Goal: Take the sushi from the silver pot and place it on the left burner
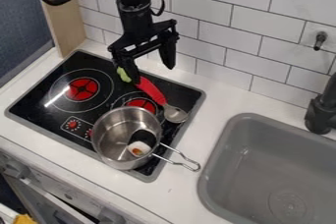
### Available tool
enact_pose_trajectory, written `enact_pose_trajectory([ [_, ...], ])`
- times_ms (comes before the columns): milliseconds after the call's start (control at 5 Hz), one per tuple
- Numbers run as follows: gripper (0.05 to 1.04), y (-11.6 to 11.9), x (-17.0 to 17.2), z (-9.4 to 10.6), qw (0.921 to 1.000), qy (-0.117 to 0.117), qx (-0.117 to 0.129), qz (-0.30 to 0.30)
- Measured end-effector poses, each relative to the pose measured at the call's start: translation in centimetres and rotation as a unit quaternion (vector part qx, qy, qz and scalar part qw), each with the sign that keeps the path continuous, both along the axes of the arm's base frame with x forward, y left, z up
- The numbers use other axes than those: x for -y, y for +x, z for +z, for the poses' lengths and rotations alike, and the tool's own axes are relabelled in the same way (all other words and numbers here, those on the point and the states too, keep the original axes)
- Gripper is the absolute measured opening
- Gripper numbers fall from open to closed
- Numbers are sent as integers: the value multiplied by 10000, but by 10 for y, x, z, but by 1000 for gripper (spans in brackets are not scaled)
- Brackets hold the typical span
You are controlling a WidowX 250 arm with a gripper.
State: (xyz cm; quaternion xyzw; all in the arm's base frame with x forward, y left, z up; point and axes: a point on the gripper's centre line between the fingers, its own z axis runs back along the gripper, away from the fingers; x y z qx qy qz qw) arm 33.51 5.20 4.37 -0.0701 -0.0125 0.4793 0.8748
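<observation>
Camera view: the silver pot (pixel 115 125) stands on the black cooktop (pixel 33 105), its handle directed toward the sink (pixel 263 134). The sushi (pixel 140 147) lies inside the pot, toward the handle side. The end effector (pixel 152 74) is positioned beyond the pot on the wall side; it is open, with both fingers spread apart. The left burner (pixel 83 89) is left of the pot. A red-handled spoon (pixel 152 90) lies beyond the pot, its metal bowl near the rim.
</observation>
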Motion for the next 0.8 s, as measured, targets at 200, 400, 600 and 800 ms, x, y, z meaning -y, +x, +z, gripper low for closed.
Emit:
enact_pose_trajectory([
  [200,999,-4,1,-11,9998,-32,-168,75],
  [400,999,-13,-2,-21,9977,22,-270,613],
  [600,999,-23,-7,-11,9962,68,-80,870],
  [800,999,-55,-12,0,9902,-75,131,1386],
])
